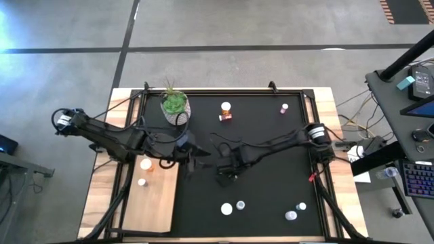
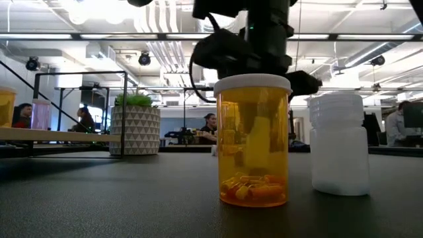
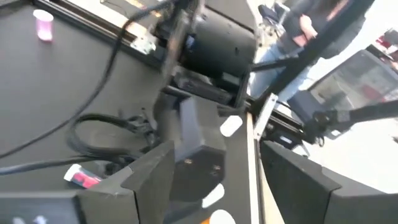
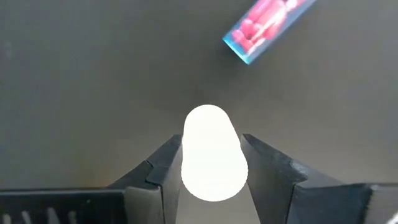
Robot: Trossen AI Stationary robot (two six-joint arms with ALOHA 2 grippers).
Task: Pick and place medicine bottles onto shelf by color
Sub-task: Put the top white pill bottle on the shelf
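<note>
My right gripper (image 4: 211, 163) is over the middle of the black mat (image 1: 271, 183), shut on a white medicine bottle (image 4: 211, 149). A pink bottle (image 4: 264, 25) lies on its side on the mat just beyond it. My left gripper (image 3: 227, 186) stands open beside the right one, near the shelf's far right corner, with nothing between its fingers. The light-wood shelf (image 1: 152, 207) lies at the near left and bears two bottles (image 1: 146, 164) (image 1: 142, 181). Other bottles stand on the mat: an orange one (image 1: 226, 107), a pink one (image 1: 284, 108), and several (image 1: 226, 209) near the front edge. My right gripper pinches the white bottle between its two fingers, one on each side of the body (image 4: 186, 163). The fingers come from above, pointing steeply down. The bottle stands upright between them over the mat; whether its base touches the mat I cannot tell.
A speckled pot with a green plant (image 1: 175, 105) stands at the far left of the mat. In the low view an orange bottle (image 2: 254, 142) and a white one (image 2: 339, 142) stand close to the front edge. Both arms and their cables crowd the mat's middle.
</note>
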